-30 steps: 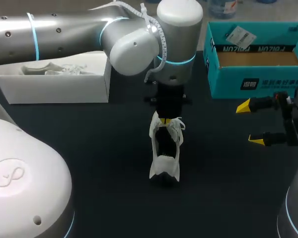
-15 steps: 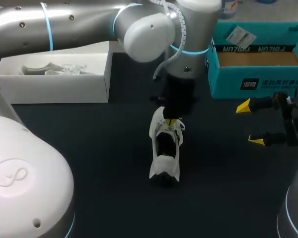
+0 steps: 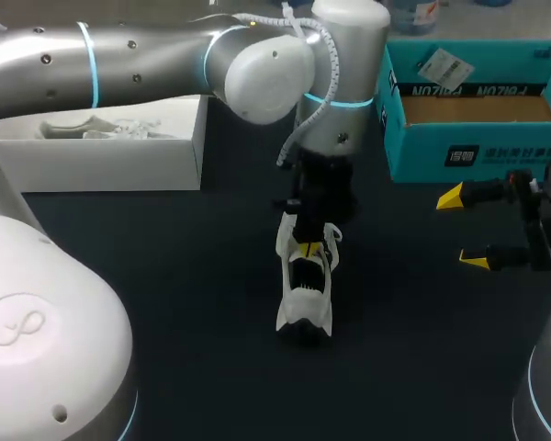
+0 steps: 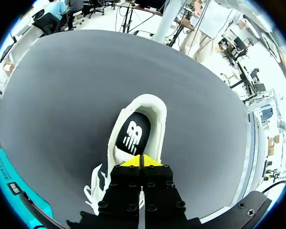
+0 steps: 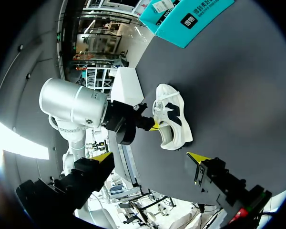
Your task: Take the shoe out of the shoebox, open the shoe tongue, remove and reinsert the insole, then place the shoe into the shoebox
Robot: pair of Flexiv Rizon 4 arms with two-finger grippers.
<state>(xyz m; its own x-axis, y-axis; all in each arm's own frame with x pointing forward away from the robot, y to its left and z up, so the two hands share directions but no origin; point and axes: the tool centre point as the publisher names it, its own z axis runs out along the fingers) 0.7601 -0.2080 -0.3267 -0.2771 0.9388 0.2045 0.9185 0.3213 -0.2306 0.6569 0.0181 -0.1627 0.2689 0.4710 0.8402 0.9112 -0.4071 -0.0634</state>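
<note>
Now your left gripper (image 3: 308,248), pinched narrow, sits at the mouth of the shoe (image 3: 305,296) on the table (image 3: 184,276), probably to open the tongue. You can't tell what it grips. Your right gripper (image 3: 463,230) hangs wide beside the shoebox (image 3: 477,152), clear.

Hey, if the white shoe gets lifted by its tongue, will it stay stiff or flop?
Probably light: the white shoe looks low-cut and thin-walled. Its loose laces suggest a soft upper, likely flexing so the heel sags.

I log one dark, matte table (image 3: 165,276) spanning my head view, 9 to 3 o'clock, evenly lit
</note>
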